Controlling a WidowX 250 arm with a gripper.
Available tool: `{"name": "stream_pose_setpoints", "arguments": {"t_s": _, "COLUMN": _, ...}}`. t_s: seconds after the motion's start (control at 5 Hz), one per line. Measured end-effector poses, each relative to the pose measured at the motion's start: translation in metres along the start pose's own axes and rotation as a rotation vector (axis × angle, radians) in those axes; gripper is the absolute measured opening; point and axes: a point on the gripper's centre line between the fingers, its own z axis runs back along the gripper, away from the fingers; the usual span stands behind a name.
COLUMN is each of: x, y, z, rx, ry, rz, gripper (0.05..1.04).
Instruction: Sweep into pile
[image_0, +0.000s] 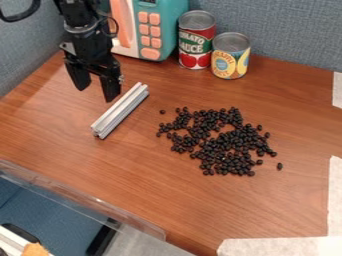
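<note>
The beans (227, 155) lie loose in a broad patch near the middle of the worktop (187, 205), with bare gaps among them and a few strays at the rim. The bar (120, 111), the likely sweeping tool, lies flat to the left of them, nearer the left edge, well apart from the patch. The arm (87, 37) is over the far left part of the worktop, its jaws pointing down and standing apart with nothing between them.

What counts now is how the bar lies from the jaws. It is just beside them, on the side toward the beans, so it sits between jaws and patch. Its long axis slants from an upper end close to the jaws down toward the near edge, and the line from one tip to the other runs roughly across that axis. Little turning should be needed: a short shift toward the bar, down, then a squeeze across its width. How high the tips hang is hard to judge.

The sweep itself is still to be done, so this looks like the step of fetching the tool. Held at its upper end, the bar could swivel when pushed against the beans; a hold nearer its middle should steer better. Small round beans may roll past its ends.
</note>
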Motion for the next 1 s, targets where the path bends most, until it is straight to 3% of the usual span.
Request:
{"name": "stream_pose_setpoints", "arguments": {"t_s": 0.2, "x": -0.003, "y": -0.002, "z": -0.01, "rx": -0.014, "ry": 0.025, "rz": 0.003, "gripper": 1.0}}
{"name": "stream_pose_setpoints", "arguments": {"t_s": 1.0, "x": 0.012, "y": -0.014, "z": -0.031, "rx": 0.015, "ry": 0.019, "rz": 0.032, "gripper": 1.0}}
